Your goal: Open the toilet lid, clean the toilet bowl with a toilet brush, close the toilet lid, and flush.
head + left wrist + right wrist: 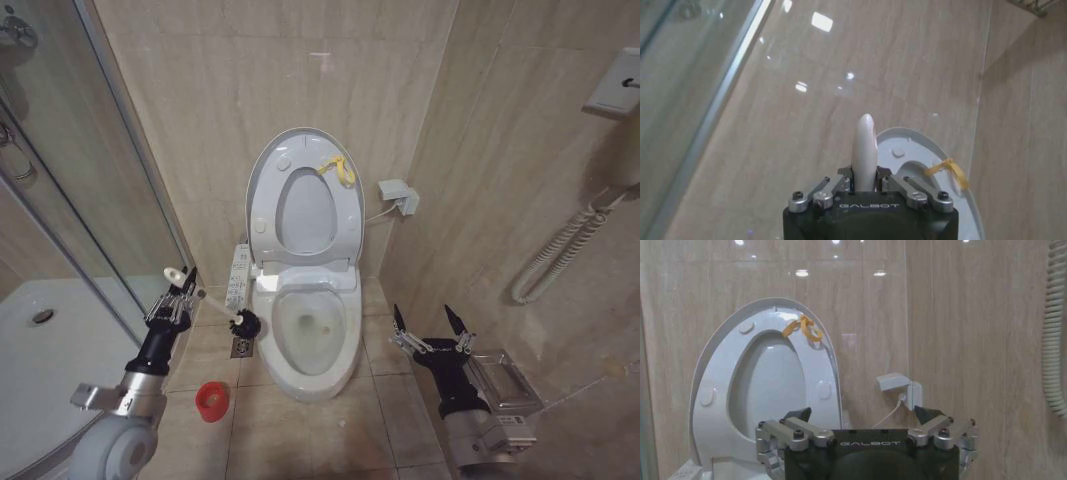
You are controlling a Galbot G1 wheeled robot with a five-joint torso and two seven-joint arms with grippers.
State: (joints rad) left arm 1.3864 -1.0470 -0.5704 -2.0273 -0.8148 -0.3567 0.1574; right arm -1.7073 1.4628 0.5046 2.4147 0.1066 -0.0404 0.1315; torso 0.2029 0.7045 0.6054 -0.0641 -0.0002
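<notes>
Your left wrist view cuts off the toilet lid (923,155) at the bottom edge. The toilet brush (865,150) shows its handle alone there — bristles hidden.

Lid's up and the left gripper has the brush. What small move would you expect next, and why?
Probably swing the brush right and down into the bowl. The lid stands open against the wall, the left gripper holds the handle with the black head hanging just outside the bowl's left rim, and yellowish staining shows inside. The right gripper waits open to the bowl's right.
</notes>
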